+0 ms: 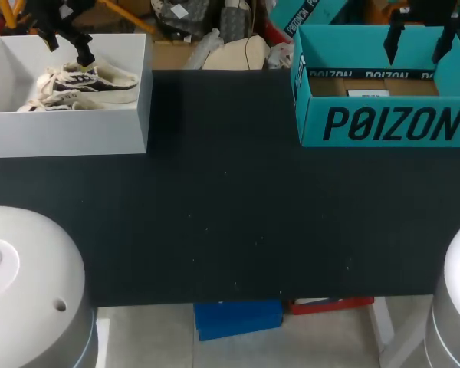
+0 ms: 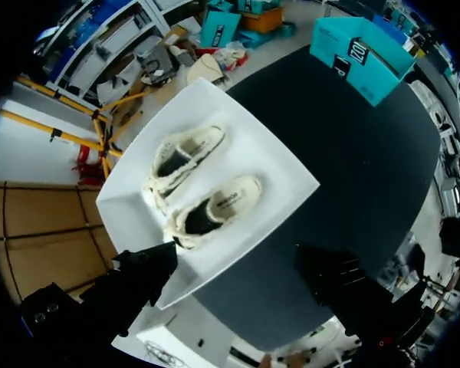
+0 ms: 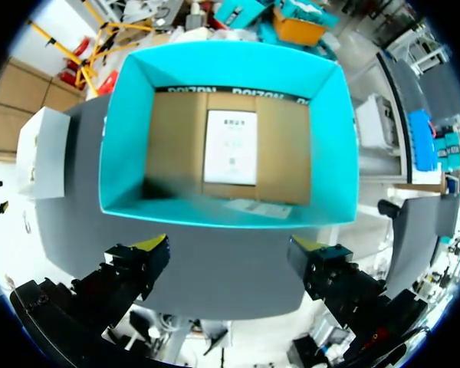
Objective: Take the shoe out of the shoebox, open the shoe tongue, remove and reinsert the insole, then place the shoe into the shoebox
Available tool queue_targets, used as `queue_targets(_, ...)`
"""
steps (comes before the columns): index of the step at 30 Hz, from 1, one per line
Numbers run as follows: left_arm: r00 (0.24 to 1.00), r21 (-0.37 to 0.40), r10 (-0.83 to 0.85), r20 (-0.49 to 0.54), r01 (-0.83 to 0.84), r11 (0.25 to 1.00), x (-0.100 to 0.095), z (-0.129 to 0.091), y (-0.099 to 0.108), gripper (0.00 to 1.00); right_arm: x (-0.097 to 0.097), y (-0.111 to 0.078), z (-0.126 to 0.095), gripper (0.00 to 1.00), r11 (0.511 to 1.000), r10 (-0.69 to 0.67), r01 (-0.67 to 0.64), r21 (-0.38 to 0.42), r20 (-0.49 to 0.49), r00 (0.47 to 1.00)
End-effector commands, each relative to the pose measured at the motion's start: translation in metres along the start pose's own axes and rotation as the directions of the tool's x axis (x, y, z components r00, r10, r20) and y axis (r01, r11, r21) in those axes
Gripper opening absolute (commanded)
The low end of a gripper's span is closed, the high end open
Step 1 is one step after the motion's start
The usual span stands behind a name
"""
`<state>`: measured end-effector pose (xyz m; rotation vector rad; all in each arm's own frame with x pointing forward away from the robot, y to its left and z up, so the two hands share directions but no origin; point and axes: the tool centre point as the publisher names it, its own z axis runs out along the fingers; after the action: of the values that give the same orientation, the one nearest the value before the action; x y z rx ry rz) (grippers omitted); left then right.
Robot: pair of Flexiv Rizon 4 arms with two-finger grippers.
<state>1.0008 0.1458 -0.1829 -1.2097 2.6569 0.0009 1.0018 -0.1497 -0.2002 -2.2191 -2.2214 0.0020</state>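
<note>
The shoe (image 2: pixel 215 208), judged light and soft-sided with loose laces, is seen beside its mate (image 2: pixel 185 157) in the white shoebox (image 2: pixel 280 165) on the surface (image 2: pixel 345 153); the stiffer heel collar is best gripped. Fingers are spread on the left gripper (image 2: pixel 238 257) above it and on the right gripper (image 3: pixel 228 247) over the teal box (image 3: pixel 123 138).

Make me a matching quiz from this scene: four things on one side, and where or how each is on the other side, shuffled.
Column one:
1 white box
2 teal box
3 left pincer
4 right pincer

Column two:
A open, above the teal box
B a white sheet lies inside
C two shoes lie inside
D open, above the white box

Pairs: 1-C, 2-B, 3-D, 4-A
</note>
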Motion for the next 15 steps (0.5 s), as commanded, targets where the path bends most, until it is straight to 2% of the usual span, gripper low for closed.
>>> queue_targets(1, 0.718, 0.080, 0.650, 0.248, -0.684, 0.725, 0.005, 0.001, 0.007, 1.00, 0.000, 0.000, 0.000, 1.00, 1.000, 0.000, 0.000, 0.000, 0.000, 1.000)
queue_targets(5, 0.718, 0.080, 0.650, 0.248, -0.684, 0.725, 0.005, 0.001, 0.007, 1.00, 0.000, 0.000, 0.000, 1.00, 1.000, 0.000, 0.000, 0.000, 0.000, 1.000)
queue_targets(6, 0.696, 0.063, 0.674, 0.249, -0.706, 0.705, 0.003, 0.002, 0.008, 1.00, 0.000, 0.000, 0.000, 1.00, 1.000, 0.000, 0.000, 0.000, 0.000, 1.000)
queue_targets(9, 0.669, 0.075, 0.710, 0.220, -0.737, 0.672, -0.012, 0.007, 0.010, 1.00, 0.000, 0.000, 0.000, 1.00, 1.000, 0.000, 0.000, 0.000, 0.000, 1.000)
queue_targets(11, 0.632, 0.049, 0.742, 0.224, -0.767, 0.639, -0.021, 0.010, 0.009, 1.00, 0.000, 0.000, 0.000, 1.00, 1.000, 0.000, 0.000, 0.000, 0.000, 1.000)
queue_targets(13, 0.621, 0.070, 0.754, 0.215, -0.780, 0.622, -0.027, 0.011, 0.009, 0.98, 0.000, 0.000, 0.000, 1.00, 1.000, 0.000, 0.000, 0.000, 0.000, 1.000)
queue_targets(14, 0.604, 0.052, 0.763, 0.227, -0.790, 0.610, -0.029, 0.012, 0.009, 0.80, 0.000, 0.000, 0.000, 1.00, 1.000, 0.000, 0.000, 0.000, 0.000, 1.000)
queue_targets(15, 0.604, 0.071, 0.765, 0.222, -0.793, 0.605, -0.032, 0.013, 0.009, 0.62, 0.000, 0.000, 0.000, 1.00, 1.000, 0.000, 0.000, 0.000, 0.000, 1.000)
